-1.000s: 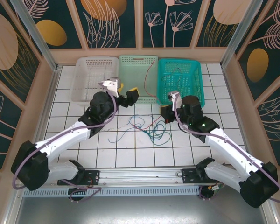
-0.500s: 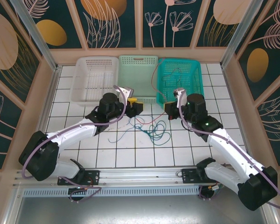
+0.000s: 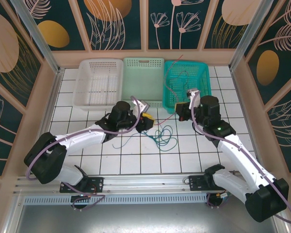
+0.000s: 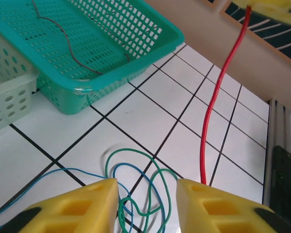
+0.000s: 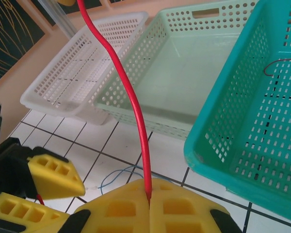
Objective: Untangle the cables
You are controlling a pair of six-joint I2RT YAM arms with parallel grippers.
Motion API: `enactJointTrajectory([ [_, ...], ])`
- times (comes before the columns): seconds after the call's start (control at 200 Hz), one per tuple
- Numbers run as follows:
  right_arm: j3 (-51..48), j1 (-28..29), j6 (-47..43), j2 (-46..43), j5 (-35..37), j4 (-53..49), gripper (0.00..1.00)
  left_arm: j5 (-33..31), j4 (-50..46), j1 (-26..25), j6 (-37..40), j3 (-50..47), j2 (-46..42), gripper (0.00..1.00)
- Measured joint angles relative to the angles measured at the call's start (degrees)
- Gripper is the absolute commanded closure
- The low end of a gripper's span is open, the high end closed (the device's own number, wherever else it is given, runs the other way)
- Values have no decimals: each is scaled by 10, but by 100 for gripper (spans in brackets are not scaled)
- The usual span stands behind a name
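The cables lie tangled on the white tiles, with green loops [image 3: 164,136] and a blue strand [image 3: 122,141]. My left gripper [image 3: 148,121] hangs well above the tangle's left edge. In the left wrist view my left gripper [image 4: 146,187] is open, and green loops [image 4: 161,180] and a blue loop [image 4: 117,171] lie on the floor in the gap. The red cable [image 4: 218,92] runs down behind the right finger [image 4: 223,206]. My right gripper [image 5: 149,199] is shut on the red cable [image 5: 121,73], which arcs over the teal basket [image 3: 167,80]. A dark cable [image 4: 63,34] lies inside that basket.
Three baskets stand in a row at the back: white [image 3: 82,90], pale green [image 3: 143,61] and teal [image 3: 206,85]. Wooden walls with leaf panels close in the tiled floor. The arm bases and a metal rail [image 3: 145,187] sit at the near edge.
My left gripper has come right and down toward the tangle, its jaws narrowing. The right gripper has moved up and right, drawing the red cable over the teal basket.
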Motion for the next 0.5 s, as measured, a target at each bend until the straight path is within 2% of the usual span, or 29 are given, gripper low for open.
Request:
enactJointTrajectory([
  [0.065, 0, -4, 8, -2, 0, 2, 100, 2, 1, -4, -2, 0, 3, 79],
  [0.17, 0, -7, 23, -2, 0, 15, 100, 4, 9, -11, -6, 0, 9, 100],
  [0.5, -26, -19, 109, -10, 4, 108, 100, -18, 73, -23, -68, -5, 27, 100],
])
